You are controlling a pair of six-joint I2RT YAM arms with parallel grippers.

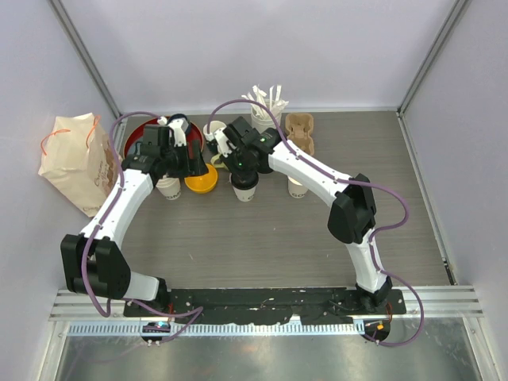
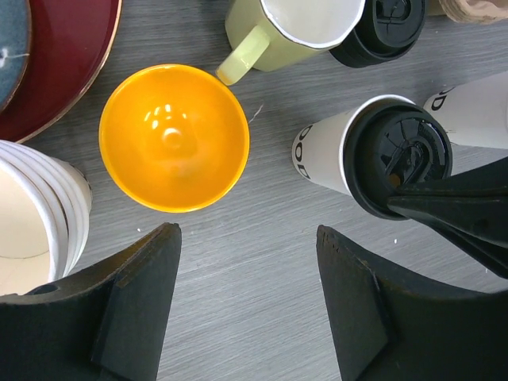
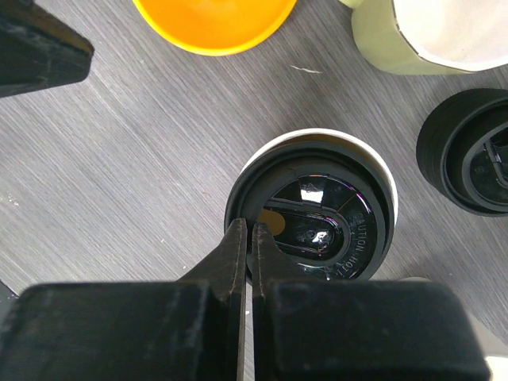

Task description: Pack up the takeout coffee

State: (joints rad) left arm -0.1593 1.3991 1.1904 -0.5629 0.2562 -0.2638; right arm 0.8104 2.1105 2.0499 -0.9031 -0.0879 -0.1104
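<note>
A white paper coffee cup with a black lid (image 1: 244, 189) stands mid-table; it also shows in the left wrist view (image 2: 397, 155) and the right wrist view (image 3: 317, 210). My right gripper (image 3: 250, 230) is shut, its tips resting on the left rim of that lid; in the top view it sits right above the cup (image 1: 242, 168). A stack of loose black lids (image 3: 468, 163) stands just behind, next to the yellow mug (image 2: 294, 32). My left gripper (image 2: 246, 238) is open and empty, above the orange bowl (image 2: 175, 135).
A stack of lidless white cups (image 2: 32, 214) is at the left. A red plate (image 1: 136, 136) and a paper bag (image 1: 75, 163) are at the far left. A cardboard cup carrier (image 1: 300, 131) and a cup of white sticks (image 1: 266, 107) stand at the back. Another white cup (image 1: 297, 188) stands to the right.
</note>
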